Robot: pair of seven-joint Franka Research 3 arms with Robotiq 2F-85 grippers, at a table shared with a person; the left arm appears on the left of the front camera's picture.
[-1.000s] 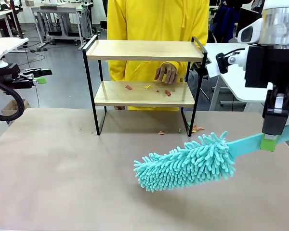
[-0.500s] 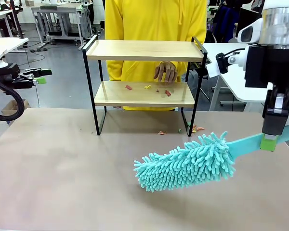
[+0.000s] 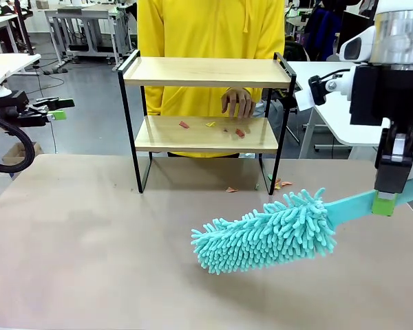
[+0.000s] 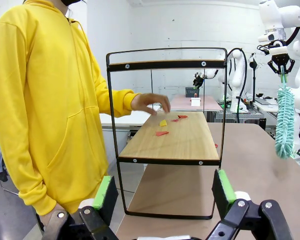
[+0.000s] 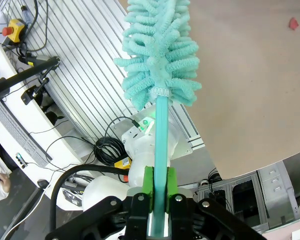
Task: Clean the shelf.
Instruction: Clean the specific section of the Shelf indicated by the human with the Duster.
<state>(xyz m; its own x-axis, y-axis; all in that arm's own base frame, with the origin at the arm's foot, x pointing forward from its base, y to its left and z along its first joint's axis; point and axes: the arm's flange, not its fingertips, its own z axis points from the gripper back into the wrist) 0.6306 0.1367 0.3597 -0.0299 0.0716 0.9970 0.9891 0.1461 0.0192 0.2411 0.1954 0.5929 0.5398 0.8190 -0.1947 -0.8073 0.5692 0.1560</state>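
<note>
The shelf (image 3: 205, 72) is a two-tier wooden rack in a black frame at the table's far side; it also stands ahead in the left wrist view (image 4: 166, 142). Small red and yellow paper scraps (image 3: 210, 126) lie on its lower board (image 4: 169, 125). A person's hand (image 3: 237, 103) hovers over that board from behind. My right gripper (image 3: 385, 201) is shut on the handle of a teal fluffy duster (image 3: 265, 232), held above the table in front of the shelf (image 5: 160, 65). My left gripper (image 4: 164, 197) stands open at the far left, off the table (image 3: 54, 110).
A few scraps (image 3: 279, 184) lie on the tan table (image 3: 89, 240) by the shelf's right leg. A person in a yellow hoodie (image 3: 210, 34) stands behind the shelf. A white table (image 3: 337, 103) stands at the right.
The person has shifted slightly to the left behind the shelf. Both arms and the duster have stayed where they were.
</note>
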